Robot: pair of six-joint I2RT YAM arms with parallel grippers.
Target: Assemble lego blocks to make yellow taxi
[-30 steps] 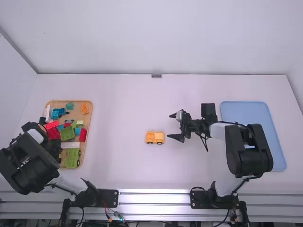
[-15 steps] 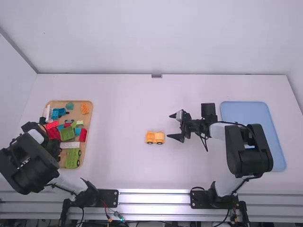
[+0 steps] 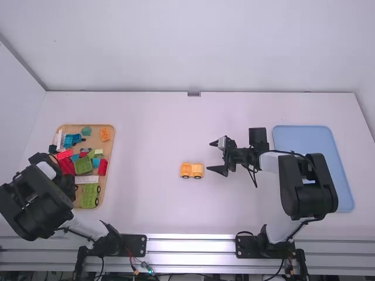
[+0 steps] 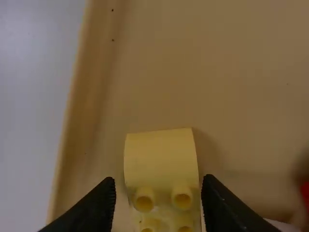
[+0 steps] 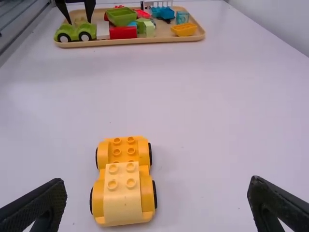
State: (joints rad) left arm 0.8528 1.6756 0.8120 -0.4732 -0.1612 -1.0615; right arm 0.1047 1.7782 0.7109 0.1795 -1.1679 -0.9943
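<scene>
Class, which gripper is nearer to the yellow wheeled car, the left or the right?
Right. The right gripper hangs open close beside the car; the left gripper is much farther away, at the wooden tray.

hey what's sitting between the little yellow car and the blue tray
In the high view, the right gripper, open, and part of its arm lie between the yellow car and the blue tray.

No readable text anywhere

White table [image 3: 146,134] with tan tray [image 3: 112,143] at left, yellow toy car [image 3: 192,170] between, blue tray [image 3: 302,137] at right.
</scene>
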